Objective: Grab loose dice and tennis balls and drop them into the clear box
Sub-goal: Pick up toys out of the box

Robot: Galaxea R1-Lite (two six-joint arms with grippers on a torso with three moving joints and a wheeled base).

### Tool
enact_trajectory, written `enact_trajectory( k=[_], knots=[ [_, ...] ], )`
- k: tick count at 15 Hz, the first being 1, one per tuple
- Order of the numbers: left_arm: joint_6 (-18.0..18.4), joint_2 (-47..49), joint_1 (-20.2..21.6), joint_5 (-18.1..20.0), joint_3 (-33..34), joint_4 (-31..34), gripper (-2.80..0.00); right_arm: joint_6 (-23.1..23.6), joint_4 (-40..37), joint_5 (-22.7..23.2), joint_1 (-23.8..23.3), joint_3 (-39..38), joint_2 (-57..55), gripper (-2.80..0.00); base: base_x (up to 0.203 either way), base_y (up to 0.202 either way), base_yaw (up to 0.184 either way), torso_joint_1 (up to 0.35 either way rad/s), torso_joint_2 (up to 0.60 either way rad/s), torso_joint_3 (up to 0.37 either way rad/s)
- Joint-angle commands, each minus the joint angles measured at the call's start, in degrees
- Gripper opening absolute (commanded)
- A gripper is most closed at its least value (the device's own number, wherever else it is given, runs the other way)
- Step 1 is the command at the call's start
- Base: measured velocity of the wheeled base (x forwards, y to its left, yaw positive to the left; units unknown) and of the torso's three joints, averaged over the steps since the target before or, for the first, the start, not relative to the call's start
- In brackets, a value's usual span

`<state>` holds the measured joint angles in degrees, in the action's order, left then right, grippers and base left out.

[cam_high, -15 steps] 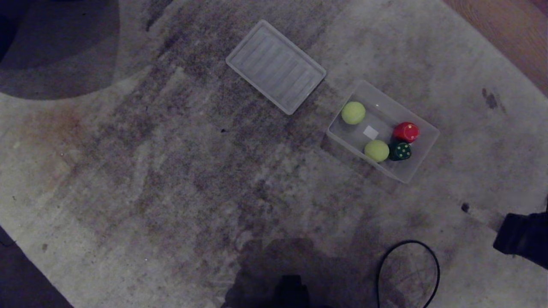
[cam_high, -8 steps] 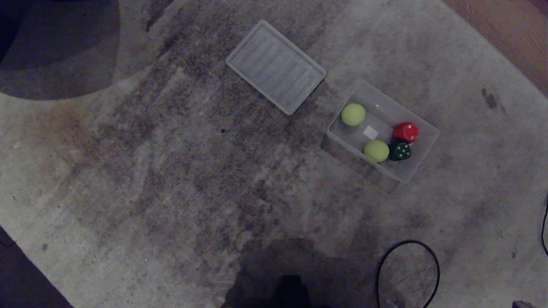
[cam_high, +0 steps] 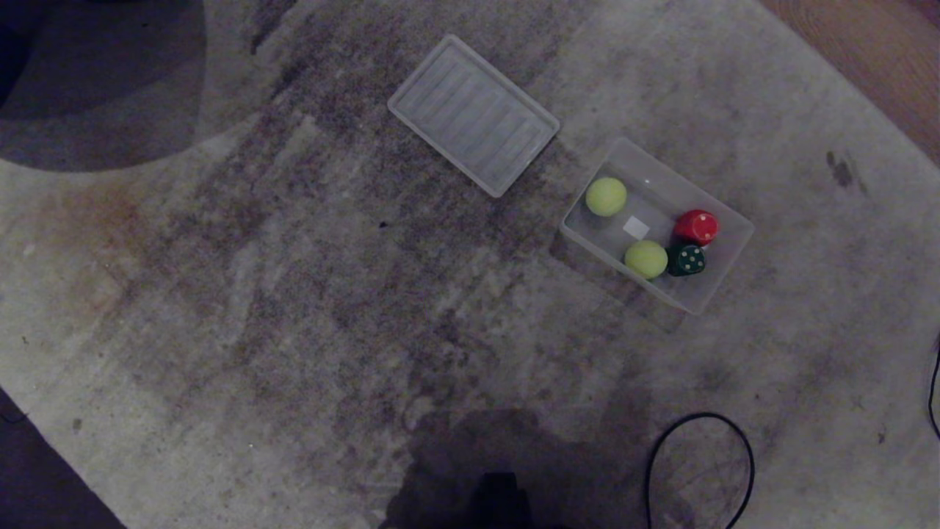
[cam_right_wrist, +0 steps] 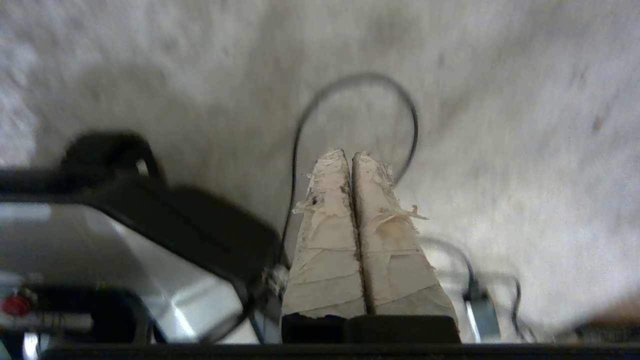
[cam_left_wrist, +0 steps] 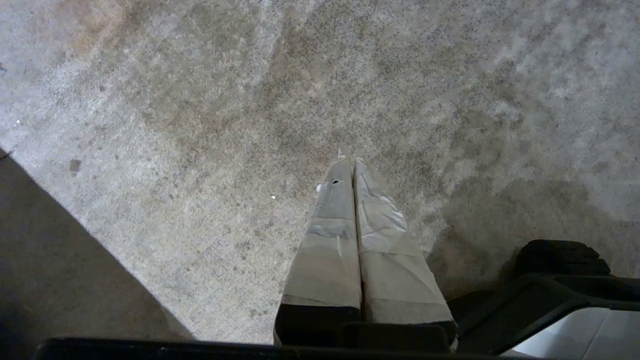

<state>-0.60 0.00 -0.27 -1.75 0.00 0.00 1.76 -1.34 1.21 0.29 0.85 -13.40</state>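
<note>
Since a second ago my right arm has left the head view's right edge; nothing else has shifted. Two tennis balls (cam_high: pixel 606 196) (cam_high: pixel 646 258), a red die (cam_high: pixel 696 227) and a green die (cam_high: pixel 687 259) lie inside the clear box (cam_high: pixel 723 283), well ahead of both tools. No loose pieces show on the rug (cam_high: pixel 294 294), so the job looks finished. My right gripper (cam_right_wrist: pixel 351 157) is pressed closed and empty above a black cable (cam_right_wrist: pixel 355 80); my left gripper (cam_left_wrist: pixel 350 162) likewise, over bare rug.

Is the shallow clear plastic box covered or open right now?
Open: the clear plastic box has no cover, and the ribbed clear lid panel lies apart on the grey carpet.
</note>
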Motion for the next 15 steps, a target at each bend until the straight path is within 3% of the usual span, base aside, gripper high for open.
enact_trajectory(
  k=[1,3,15],
  knots=[
    [0.0,0.1,0.0,0.0,0.1,0.0,-2.80,0.0,-0.1,0.0,0.3,-0.3,9.4,-2.80,0.000,0.000,0.000,0.000,0.00,0.000],
    [0.0,0.1,0.0,0.0,0.1,0.0,-2.80,-0.2,0.1,0.0,0.0,-0.4,13.6,-2.80,0.000,0.000,0.000,0.000,0.00,0.000],
    [0.2,0.1,0.0,0.3,0.1,0.0,-2.80,-1.2,0.2,-0.2,-0.3,-0.4,13.3,-2.80,0.000,0.000,0.000,0.000,0.00,0.000]
  ],
)
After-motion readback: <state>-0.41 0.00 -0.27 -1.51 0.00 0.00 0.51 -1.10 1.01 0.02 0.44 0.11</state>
